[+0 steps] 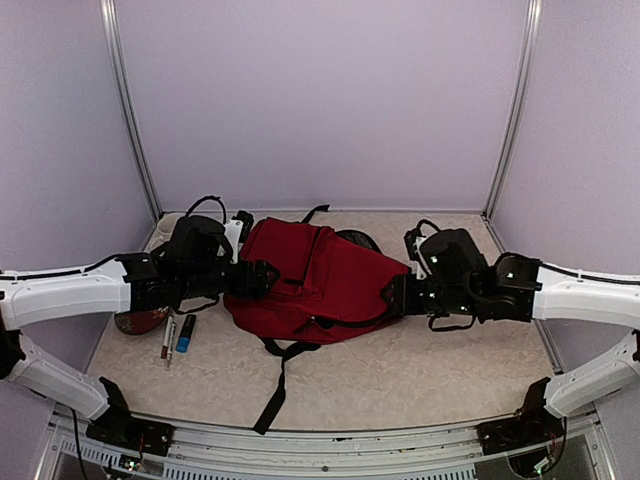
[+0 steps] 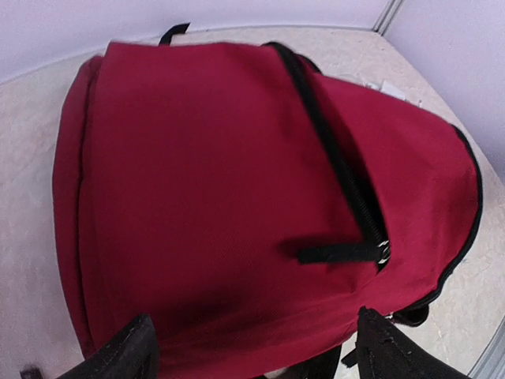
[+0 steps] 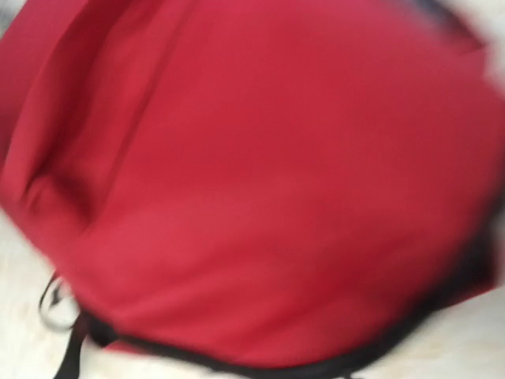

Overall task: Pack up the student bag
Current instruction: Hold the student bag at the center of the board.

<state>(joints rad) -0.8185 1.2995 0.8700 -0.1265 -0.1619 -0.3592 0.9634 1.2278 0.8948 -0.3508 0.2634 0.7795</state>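
Left pincer (image 2: 252, 357) is held wide, nothing between its black fingers, at the left side of the dark-red fabric student bag (image 1: 320, 275). Whether the right pincer (image 1: 398, 296) is wide or narrow cannot be told, its own view being blurred red. A black strap (image 1: 275, 385) is trailed toward the near edge of the mottled beige surface (image 1: 430, 370). At the near left, slim pens (image 1: 168, 338) and a small blue stick-shaped item (image 1: 185, 332) are left unpacked. The bag is laid mid-surface between both arms, its black zipper (image 2: 347, 181) apparently closed. Opening is judged the step in hand: the black pull strap (image 2: 335, 253) must be gripped while the fabric is steadied. A dark rounded object (image 1: 360, 238) behind the bag is mostly hidden.
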